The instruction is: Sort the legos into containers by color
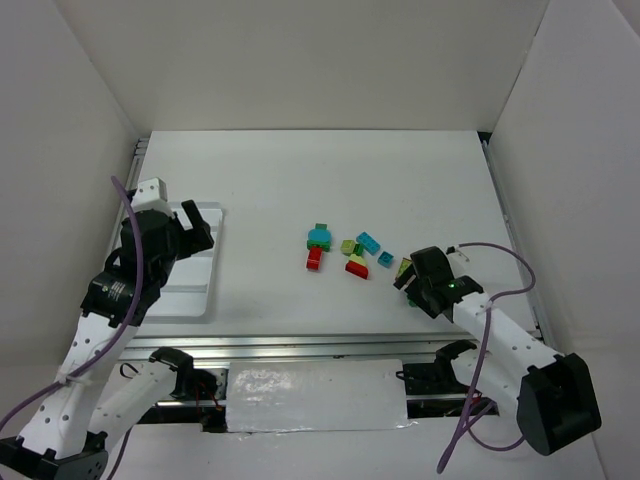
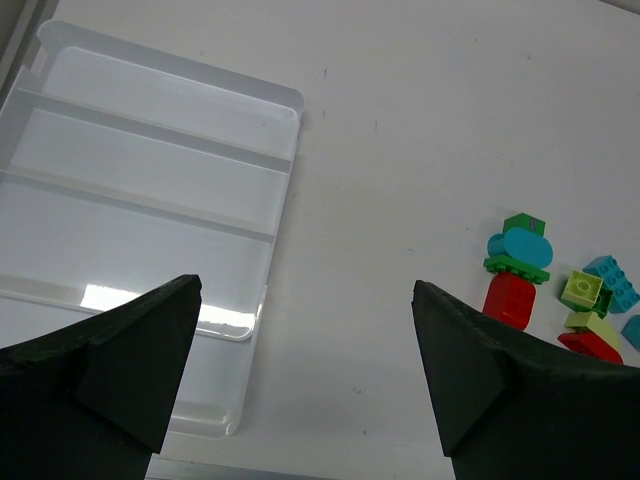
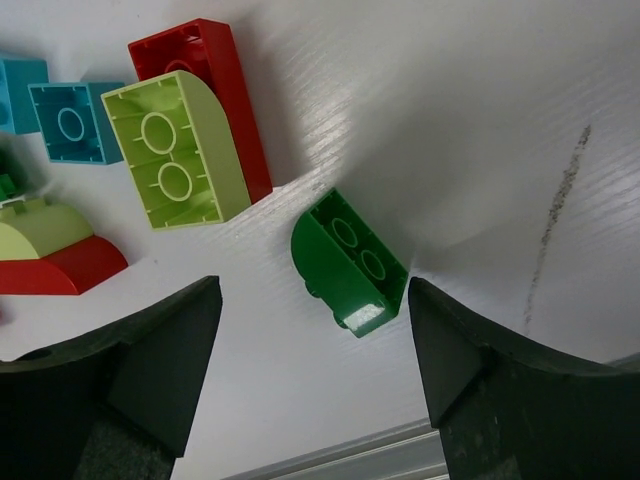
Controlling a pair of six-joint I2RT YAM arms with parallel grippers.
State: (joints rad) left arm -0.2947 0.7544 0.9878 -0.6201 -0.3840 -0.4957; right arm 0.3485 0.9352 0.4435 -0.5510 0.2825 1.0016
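From above, the left arm (image 1: 150, 250) covers much of the tray (image 1: 187, 290), so its ridges cannot be counted there. The right pincer (image 1: 412, 280) hides all but a sliver of a green brick (image 1: 405, 266). In the left wrist view the tray runs off the left edge and a teal brick (image 2: 632, 330) is cut by the right edge. At the right wrist another teal piece (image 3: 12, 92) is cut by the left edge.
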